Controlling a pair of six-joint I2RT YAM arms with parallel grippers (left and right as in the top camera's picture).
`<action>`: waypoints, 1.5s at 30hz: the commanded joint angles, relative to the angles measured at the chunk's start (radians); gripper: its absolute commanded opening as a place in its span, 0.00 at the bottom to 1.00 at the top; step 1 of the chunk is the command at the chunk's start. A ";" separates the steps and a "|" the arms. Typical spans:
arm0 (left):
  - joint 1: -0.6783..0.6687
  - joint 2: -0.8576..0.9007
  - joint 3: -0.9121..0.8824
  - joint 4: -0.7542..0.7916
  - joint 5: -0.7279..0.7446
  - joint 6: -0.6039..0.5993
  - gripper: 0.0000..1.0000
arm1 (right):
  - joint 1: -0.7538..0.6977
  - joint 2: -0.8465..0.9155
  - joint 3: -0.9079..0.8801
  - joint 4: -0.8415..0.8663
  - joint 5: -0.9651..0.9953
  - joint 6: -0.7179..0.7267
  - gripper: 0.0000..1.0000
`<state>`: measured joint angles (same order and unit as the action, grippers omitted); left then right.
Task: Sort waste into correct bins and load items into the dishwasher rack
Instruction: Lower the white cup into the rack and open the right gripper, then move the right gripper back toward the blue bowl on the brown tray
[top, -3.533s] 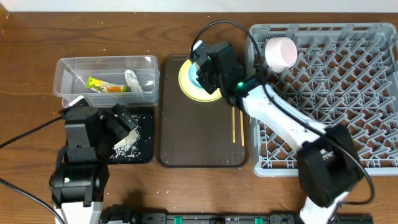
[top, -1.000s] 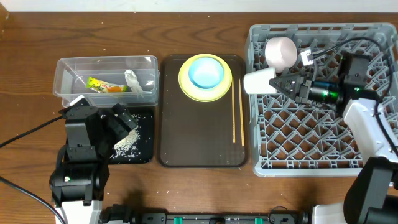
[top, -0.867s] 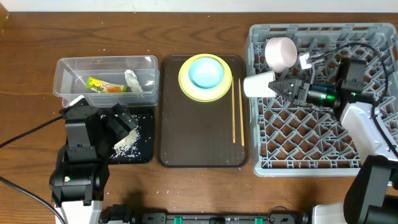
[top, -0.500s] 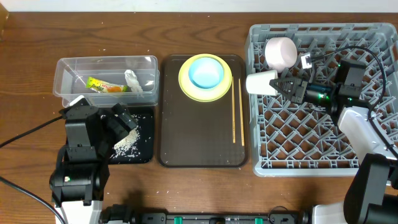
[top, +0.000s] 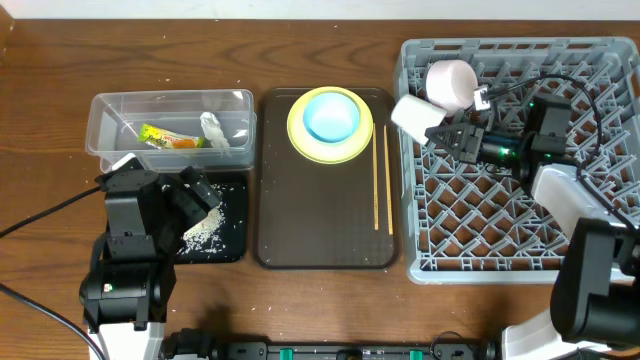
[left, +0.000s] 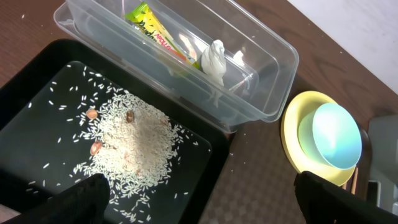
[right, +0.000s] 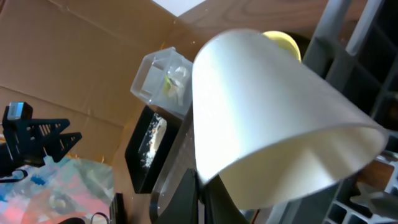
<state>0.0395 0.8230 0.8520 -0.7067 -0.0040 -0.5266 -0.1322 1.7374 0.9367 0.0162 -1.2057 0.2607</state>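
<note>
My right gripper (top: 440, 131) is shut on the rim of the small white cup (top: 412, 113), held tilted over the left edge of the grey dishwasher rack (top: 520, 215); in the right wrist view the cup (right: 267, 118) fills the frame above the gripper (right: 202, 186). A pale pink cup lies in the rack just behind the white one. The light blue bowl (top: 331, 115) sits on the yellow plate (top: 298, 135), with the chopsticks (top: 380, 185) beside them. My left gripper (left: 199, 211) hangs open over the black tray (left: 37, 99) of rice (left: 134, 146). The clear tub (left: 261, 93) holds the wrapper (left: 155, 34) and tissue (left: 214, 59).
The plate, bowl and chopsticks rest on a dark brown serving tray (top: 320, 225) between the bins and the rack. The rack's upright pegs surround my right arm (top: 560, 190). A cable loops over my right arm. Bare wooden table (top: 40, 150) lies to the far left.
My right gripper has carried the cup a little leftward and toward the back of the rack, tipping it closer to the pale pink cup. The left arm has not moved.
</note>
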 joint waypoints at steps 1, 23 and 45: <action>0.007 0.000 0.018 0.000 -0.008 0.002 0.98 | -0.001 0.016 -0.006 -0.009 0.001 0.012 0.01; 0.007 0.000 0.018 0.000 -0.008 0.002 0.98 | -0.066 0.015 -0.006 -0.166 0.010 -0.015 0.01; 0.007 0.000 0.018 0.000 -0.008 0.002 0.98 | -0.150 -0.076 0.014 -0.363 0.233 -0.119 0.05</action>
<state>0.0395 0.8230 0.8520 -0.7067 -0.0040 -0.5266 -0.2729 1.7267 0.9356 -0.3355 -1.0412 0.1673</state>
